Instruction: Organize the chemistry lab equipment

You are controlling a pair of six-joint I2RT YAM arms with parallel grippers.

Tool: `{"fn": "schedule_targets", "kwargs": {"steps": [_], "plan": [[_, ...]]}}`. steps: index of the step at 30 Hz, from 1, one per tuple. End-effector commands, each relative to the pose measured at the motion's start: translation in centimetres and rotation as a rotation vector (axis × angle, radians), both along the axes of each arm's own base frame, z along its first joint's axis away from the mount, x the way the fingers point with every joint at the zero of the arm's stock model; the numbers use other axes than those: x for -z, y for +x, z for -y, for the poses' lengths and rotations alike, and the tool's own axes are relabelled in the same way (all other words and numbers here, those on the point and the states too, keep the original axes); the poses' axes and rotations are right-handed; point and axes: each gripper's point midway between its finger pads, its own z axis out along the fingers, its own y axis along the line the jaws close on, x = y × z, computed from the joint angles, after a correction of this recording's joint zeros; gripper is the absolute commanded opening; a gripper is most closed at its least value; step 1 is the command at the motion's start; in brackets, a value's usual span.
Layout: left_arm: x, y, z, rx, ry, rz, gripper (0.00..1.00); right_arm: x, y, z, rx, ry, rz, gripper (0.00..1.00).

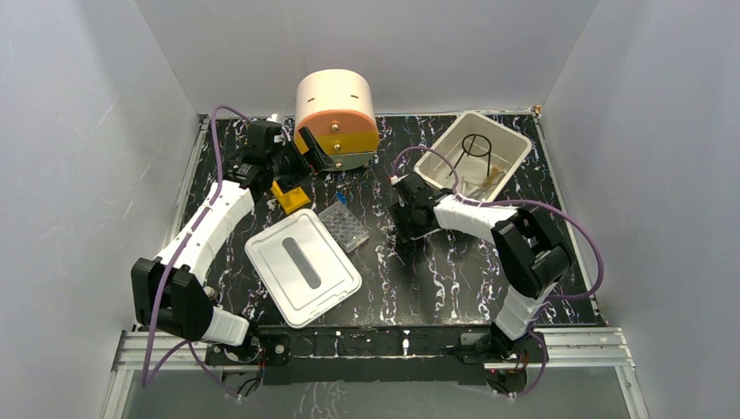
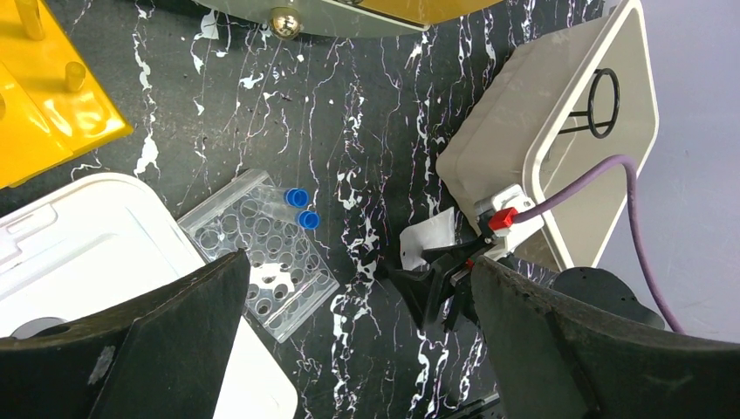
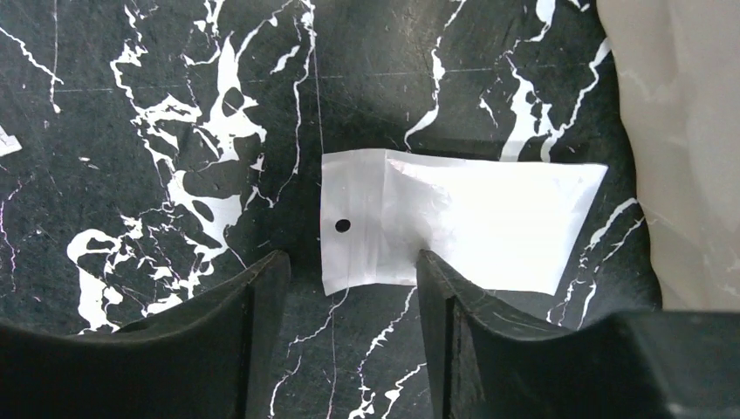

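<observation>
The white triangle (image 3: 454,223), a flat white sheet with one slanted side and a small round hole, lies on the black marble table beside the white bin. My right gripper (image 3: 349,275) is open just above the table, its fingers astride the sheet's holed end, the right fingertip (image 3: 434,271) at the sheet's edge. It also shows in the top view (image 1: 404,234). My left gripper (image 2: 358,266) is open and empty, held high near the drawer unit (image 1: 336,118). The yellow rack (image 2: 52,105), the clear well plate (image 2: 262,253) and two blue-capped tubes (image 2: 298,208) lie below it.
The white bin (image 1: 515,144) at the back right holds a black wire ring stand (image 1: 478,145) and a brush. The white lid with a grey slot (image 1: 303,266) lies front left, touching the well plate. The drawers of the unit are shut.
</observation>
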Motion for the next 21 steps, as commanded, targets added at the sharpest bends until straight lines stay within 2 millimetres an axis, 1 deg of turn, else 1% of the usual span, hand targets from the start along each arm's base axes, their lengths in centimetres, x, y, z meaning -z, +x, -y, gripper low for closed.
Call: {"fn": "schedule_targets", "kwargs": {"steps": [1, 3, 4, 8, 14, 17, 18, 21], "plan": [[0.0, 0.1, -0.3, -0.01, 0.01, -0.01, 0.98, 1.5, -0.8, -0.5, -0.034, 0.021, -0.043, 0.57], [0.1, 0.1, -0.3, -0.012, 0.012, -0.012, 0.98, 1.7, -0.9, -0.7, -0.04, 0.026, -0.054, 0.5], [0.2, 0.1, -0.3, -0.012, 0.013, -0.016, 0.98, 1.8, -0.9, -0.7, -0.043, 0.028, -0.058, 0.43], [0.3, 0.1, -0.4, -0.014, 0.018, -0.022, 0.98, 2.0, -1.0, -0.9, -0.052, 0.028, -0.069, 0.26], [0.4, 0.0, -0.5, -0.013, 0.023, -0.024, 0.98, 1.4, -0.4, -1.4, -0.057, 0.044, -0.056, 0.06], [0.2, 0.0, -0.4, -0.005, 0.019, -0.019, 0.98, 0.3, 0.0, -1.9, -0.059, 0.059, -0.041, 0.0], [0.1, 0.0, -0.3, -0.001, 0.019, -0.018, 0.98, -0.3, 0.1, -2.0, -0.06, 0.066, -0.033, 0.0], [-0.2, 0.0, -0.3, 0.003, 0.022, -0.008, 0.98, -2.7, 0.7, -2.6, -0.068, 0.108, 0.018, 0.0]]}}
